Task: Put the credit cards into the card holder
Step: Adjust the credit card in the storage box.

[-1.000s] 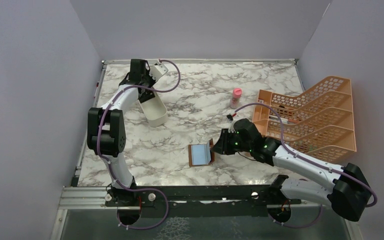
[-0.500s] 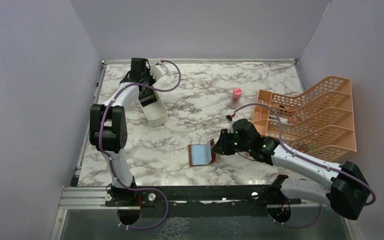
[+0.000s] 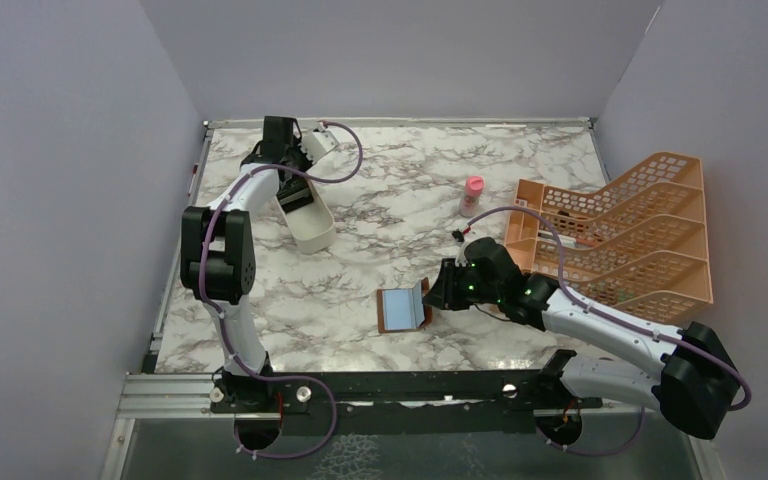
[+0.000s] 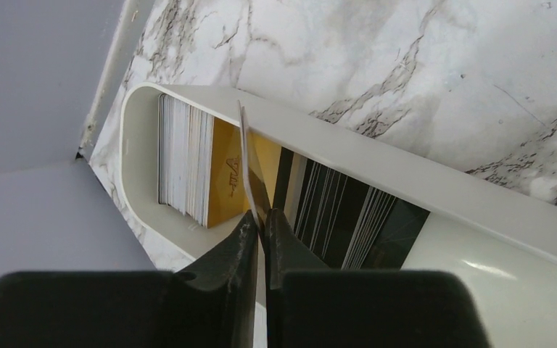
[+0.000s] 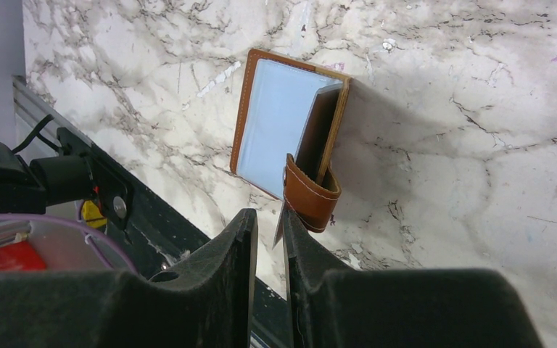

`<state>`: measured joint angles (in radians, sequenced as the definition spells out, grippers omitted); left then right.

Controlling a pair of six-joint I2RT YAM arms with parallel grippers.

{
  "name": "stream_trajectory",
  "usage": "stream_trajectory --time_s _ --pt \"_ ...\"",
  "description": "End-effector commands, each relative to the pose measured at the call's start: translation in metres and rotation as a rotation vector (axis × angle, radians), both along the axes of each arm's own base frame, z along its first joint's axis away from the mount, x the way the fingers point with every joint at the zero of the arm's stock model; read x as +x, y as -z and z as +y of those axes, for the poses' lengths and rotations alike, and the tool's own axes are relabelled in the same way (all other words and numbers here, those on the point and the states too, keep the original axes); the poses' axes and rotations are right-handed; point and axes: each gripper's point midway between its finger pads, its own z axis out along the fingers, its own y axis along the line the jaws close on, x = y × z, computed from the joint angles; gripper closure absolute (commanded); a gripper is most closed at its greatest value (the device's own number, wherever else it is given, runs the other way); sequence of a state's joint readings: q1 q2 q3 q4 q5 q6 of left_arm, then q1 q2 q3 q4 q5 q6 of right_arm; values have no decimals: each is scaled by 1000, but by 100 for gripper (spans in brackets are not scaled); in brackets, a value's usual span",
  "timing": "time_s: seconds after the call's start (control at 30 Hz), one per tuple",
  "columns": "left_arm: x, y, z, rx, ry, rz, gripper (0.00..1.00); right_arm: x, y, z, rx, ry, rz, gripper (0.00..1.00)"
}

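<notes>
Two grips stand well apart. Nearest, the right pincer is part open at the raised flap of the card holder, which lies open, blue-grey side up, near the front middle of the bench. Farther back on the left, the left pincer pinches one gold card standing among the credit cards in the white tray.

Left tool far forward, seemingly barely parted; right tool low, part open
</notes>
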<state>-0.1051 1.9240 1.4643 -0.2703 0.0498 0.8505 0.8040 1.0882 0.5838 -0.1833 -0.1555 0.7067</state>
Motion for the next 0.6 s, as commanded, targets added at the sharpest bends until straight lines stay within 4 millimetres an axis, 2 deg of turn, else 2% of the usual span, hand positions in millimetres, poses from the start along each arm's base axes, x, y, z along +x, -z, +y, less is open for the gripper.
stream_trajectory --time_s 0.0,0.13,0.2,0.23,0.3,0.47,0.5,0.57 --pt "-4 -1 -16 -37 61 30 100 -2 -5 1 10 -6 0 75" --pt "-5 -5 -16 -41 53 26 100 -3 -5 1 13 -11 2 75" --pt "-4 -8 -13 -23 34 19 91 -4 -5 1 14 -10 2 75" --pt "-5 -9 -12 -17 35 17 92 -4 -5 1 15 -10 1 75" --pt "-7 -11 -12 -16 37 15 100 -4 -6 0 15 -10 -2 75" --pt "-15 -16 -13 -40 27 21 100 -5 -7 -1 18 -10 -5 75" --pt "-17 -17 -13 -43 24 25 98 -5 -7 -1 18 -10 -4 75" --pt "-20 -16 -13 -45 24 38 85 -6 -7 -1 19 -11 -5 75"
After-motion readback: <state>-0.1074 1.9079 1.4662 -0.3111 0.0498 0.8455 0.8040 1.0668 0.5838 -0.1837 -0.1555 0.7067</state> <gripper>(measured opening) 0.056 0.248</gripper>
